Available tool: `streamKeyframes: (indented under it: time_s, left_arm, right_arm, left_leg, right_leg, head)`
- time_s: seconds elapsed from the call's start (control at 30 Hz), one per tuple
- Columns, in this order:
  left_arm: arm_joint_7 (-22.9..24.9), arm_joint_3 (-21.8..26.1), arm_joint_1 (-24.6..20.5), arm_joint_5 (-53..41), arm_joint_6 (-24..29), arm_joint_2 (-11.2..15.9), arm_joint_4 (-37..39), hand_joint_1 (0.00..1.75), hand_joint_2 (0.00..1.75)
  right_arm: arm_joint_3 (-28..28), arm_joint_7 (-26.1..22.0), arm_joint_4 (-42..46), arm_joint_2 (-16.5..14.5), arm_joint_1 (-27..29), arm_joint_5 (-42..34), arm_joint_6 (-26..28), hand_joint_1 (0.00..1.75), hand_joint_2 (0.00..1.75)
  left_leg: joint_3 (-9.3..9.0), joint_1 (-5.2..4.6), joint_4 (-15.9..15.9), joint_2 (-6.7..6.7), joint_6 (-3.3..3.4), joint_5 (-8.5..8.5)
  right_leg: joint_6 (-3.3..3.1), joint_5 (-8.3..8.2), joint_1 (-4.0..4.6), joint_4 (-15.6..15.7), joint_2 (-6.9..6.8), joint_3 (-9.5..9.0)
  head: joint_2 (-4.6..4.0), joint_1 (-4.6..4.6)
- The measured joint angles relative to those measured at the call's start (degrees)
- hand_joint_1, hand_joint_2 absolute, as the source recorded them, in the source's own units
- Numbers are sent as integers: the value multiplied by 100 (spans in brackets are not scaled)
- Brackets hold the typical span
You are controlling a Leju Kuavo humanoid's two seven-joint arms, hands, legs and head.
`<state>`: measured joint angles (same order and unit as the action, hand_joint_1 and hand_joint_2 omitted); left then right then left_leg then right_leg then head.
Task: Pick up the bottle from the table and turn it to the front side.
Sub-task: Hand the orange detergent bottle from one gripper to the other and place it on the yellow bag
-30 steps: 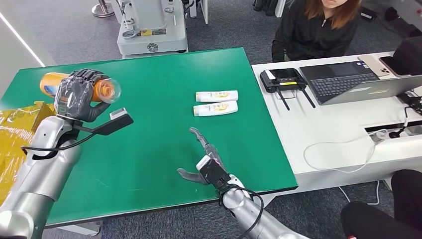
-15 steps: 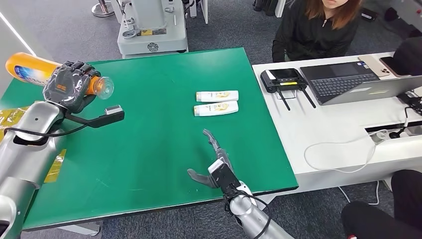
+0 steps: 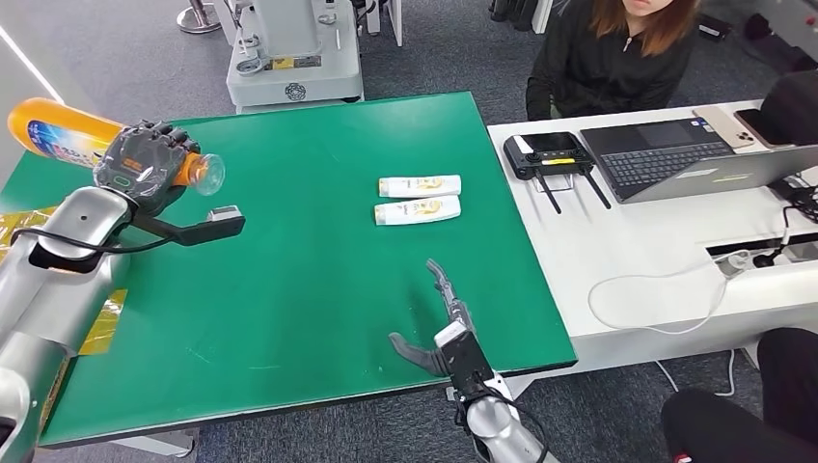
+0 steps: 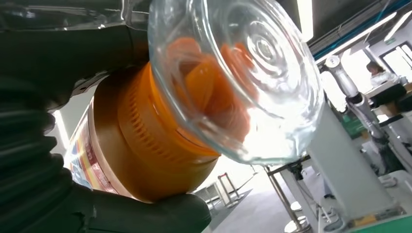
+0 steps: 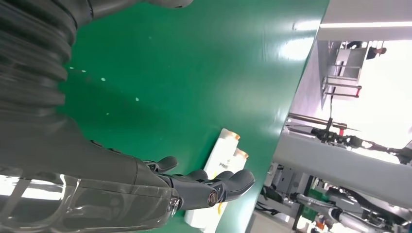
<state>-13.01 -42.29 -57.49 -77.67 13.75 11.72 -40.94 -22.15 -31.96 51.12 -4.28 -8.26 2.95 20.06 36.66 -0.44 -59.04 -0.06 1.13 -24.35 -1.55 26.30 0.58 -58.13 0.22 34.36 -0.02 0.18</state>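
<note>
Evenly lit from overhead in the head view, with soft faint shadows on the green table [image 3: 318, 222]. Strong glare on the clear cap [image 4: 233, 77] in the left wrist view, background blown out and blurred. Blown-out white beyond the table edge in the right wrist view.

Green table [image 3: 289, 251]: two white tubes [image 3: 420, 186] [image 3: 418, 210] side by side, nr right edge.
</note>
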Motion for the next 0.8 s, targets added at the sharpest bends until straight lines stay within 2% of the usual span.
streamKeyframes:
  time_s: [0.47, 0.8]
  left_arm:
    - [752, -71, -204, -414, -901, 265, 322, 175, 175]
    - [819, -71, -205, -417, -1172, 373, 667, 175, 175]
  right_arm:
    - [281, 105, 365, 8, 270, 360, -54, 0, 175]
    - [364, 7, 283, -2, 273, 384, -17, 0, 175]
  left_leg:
    - [0, 0, 1, -1, 0, 0]
    - [1, 0, 1, -2, 0, 0]
  right_leg:
    - [0, 0, 0, 0, -1, 0]
    - [0, 0, 0, 0, -2, 0]
  head:
    - [0, 1]
    - [0, 1]
